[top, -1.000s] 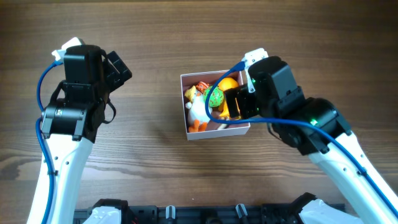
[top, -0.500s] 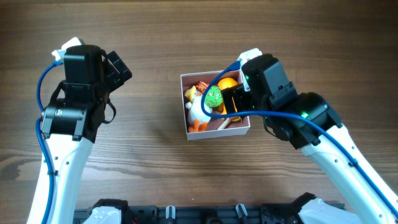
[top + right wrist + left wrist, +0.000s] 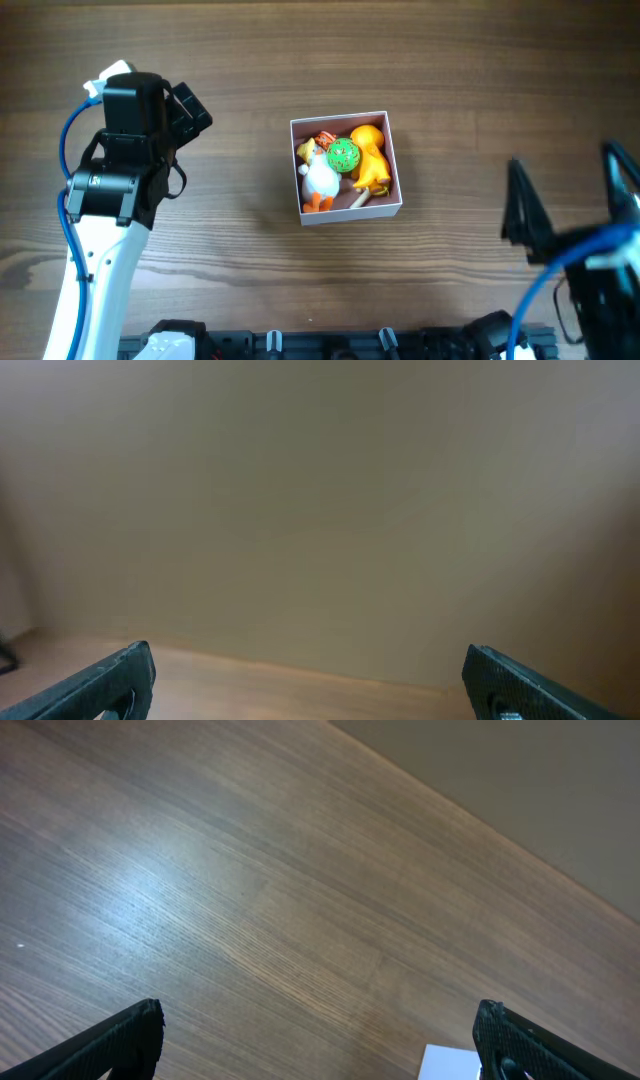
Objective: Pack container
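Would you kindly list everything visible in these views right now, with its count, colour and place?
container: 1, white walls, pink-brown inside, middle of the table
white toy: 1, white with orange feet, left part of the container
green ball: 1, patterned green, centre of the container, on top
orange toy: 1, orange-yellow, right part of the container
striped toy: 1, red-orange and white, back of the container
table: 1, brown wood
wall: 1, plain beige, fills the right wrist view
left fingers: 2, black, wide apart, empty, left of the container
right fingers: 2, black, wide apart, empty, high above the table's right side
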Motion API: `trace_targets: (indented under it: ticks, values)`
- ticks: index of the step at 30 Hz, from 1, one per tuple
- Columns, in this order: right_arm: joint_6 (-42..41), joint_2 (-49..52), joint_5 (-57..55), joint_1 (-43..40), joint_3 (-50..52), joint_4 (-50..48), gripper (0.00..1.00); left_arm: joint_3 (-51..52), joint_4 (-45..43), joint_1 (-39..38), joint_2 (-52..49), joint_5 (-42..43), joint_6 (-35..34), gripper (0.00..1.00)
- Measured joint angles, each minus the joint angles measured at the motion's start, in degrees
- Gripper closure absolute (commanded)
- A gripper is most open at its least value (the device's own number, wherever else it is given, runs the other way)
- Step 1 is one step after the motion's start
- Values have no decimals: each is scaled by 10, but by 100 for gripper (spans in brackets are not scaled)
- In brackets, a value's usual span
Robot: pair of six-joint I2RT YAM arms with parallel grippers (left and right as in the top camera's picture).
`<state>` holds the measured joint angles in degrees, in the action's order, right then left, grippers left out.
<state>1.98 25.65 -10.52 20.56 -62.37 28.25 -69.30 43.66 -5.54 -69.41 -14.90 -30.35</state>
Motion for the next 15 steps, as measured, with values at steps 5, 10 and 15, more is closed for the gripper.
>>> trace_targets:
  ticks: [5,10,15]
  values:
    - [-9,-119,26,-69,151,-9,0,0,0,0,0,0,0,0]
    - [-13,-216,83,-98,316,-112,0,0,0,0,0,0,0,0]
    - [-49,-243,107,-117,439,-221,0,0,0,0,0,0,0,0]
